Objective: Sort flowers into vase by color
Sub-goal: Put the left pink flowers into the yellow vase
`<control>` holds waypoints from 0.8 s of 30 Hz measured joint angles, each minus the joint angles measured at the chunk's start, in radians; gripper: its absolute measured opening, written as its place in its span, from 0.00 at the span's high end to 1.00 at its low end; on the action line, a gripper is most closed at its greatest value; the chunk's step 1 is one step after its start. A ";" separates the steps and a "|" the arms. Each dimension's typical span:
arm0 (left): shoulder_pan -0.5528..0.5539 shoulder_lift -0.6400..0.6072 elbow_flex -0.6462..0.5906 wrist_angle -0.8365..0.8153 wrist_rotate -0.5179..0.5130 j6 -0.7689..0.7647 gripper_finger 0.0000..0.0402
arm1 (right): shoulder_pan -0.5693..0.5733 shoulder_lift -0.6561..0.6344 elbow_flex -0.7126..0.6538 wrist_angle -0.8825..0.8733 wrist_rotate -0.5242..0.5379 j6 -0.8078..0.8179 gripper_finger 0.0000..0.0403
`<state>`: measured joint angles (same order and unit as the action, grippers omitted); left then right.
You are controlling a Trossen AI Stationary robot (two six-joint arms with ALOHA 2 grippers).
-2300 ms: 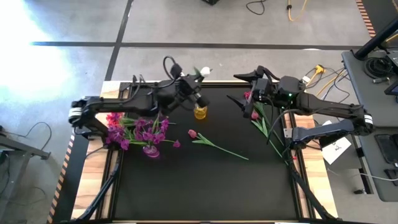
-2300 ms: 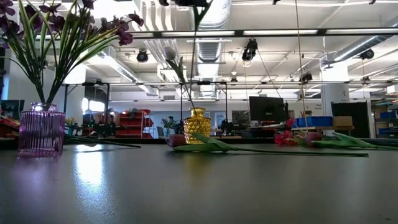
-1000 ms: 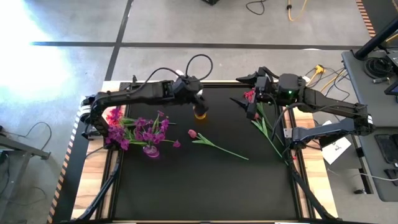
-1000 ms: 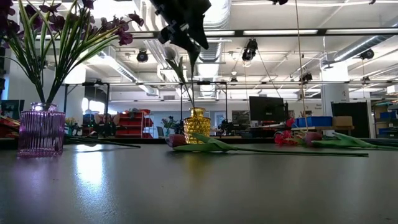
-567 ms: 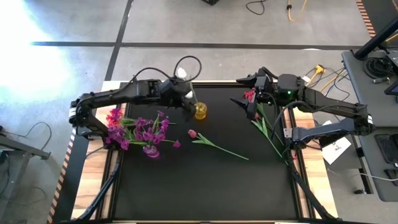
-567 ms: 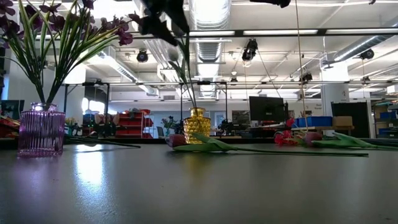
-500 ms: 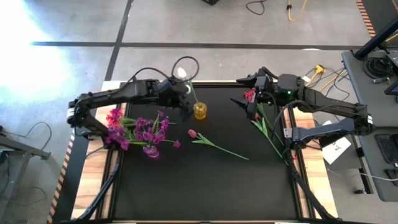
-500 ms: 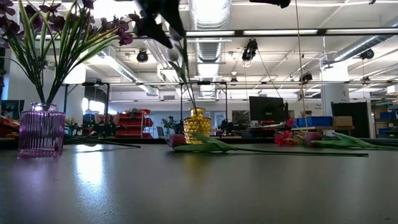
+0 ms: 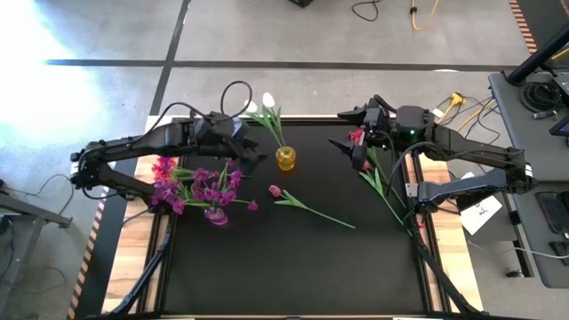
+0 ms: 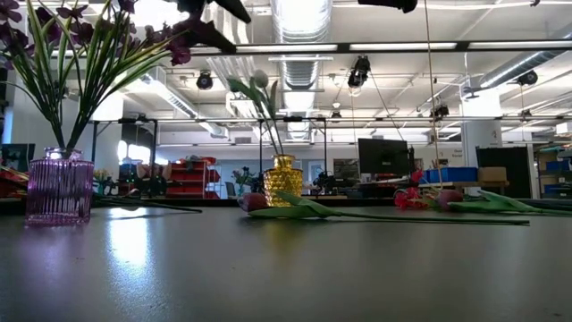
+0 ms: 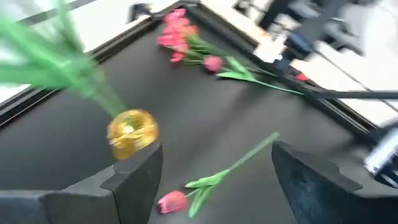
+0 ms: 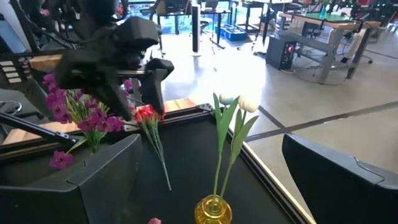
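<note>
Loose pink bud [image 9: 276, 190] lies at frame centre, stem running toward lower right. Left gripper [image 9: 249, 160], jaws wide and empty, sits just upper-left of it. Right gripper [image 9: 348, 147], also wide and empty, hovers upper right over red flowers [image 9: 360, 138]. Left is nearer.

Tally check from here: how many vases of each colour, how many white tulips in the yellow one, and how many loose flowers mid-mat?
Yellow vase: 1
Purple vase: 1
White tulips, standing in the yellow vase: 2
Pink bud flower, lying loose mid-mat: 1
Total: 5
</note>
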<state>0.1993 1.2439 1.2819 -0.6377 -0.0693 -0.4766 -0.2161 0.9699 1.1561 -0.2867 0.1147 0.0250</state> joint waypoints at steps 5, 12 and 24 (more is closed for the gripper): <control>0.011 -0.022 0.000 0.053 0.260 0.161 0.31 | 0.000 0.000 0.000 0.000 0.001 0.000 0.05; 0.046 -0.113 -0.011 -0.037 0.263 0.233 0.40 | 0.000 0.000 0.000 -0.010 -0.002 0.027 0.05; 0.432 -0.187 -0.213 -0.248 -0.237 -0.367 0.51 | 0.000 0.002 0.000 -0.014 -0.009 0.210 0.05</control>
<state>0.6309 1.0568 1.0686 -0.8853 -0.3063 -0.8434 -0.2161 0.9718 1.1561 -0.3008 0.1055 0.2352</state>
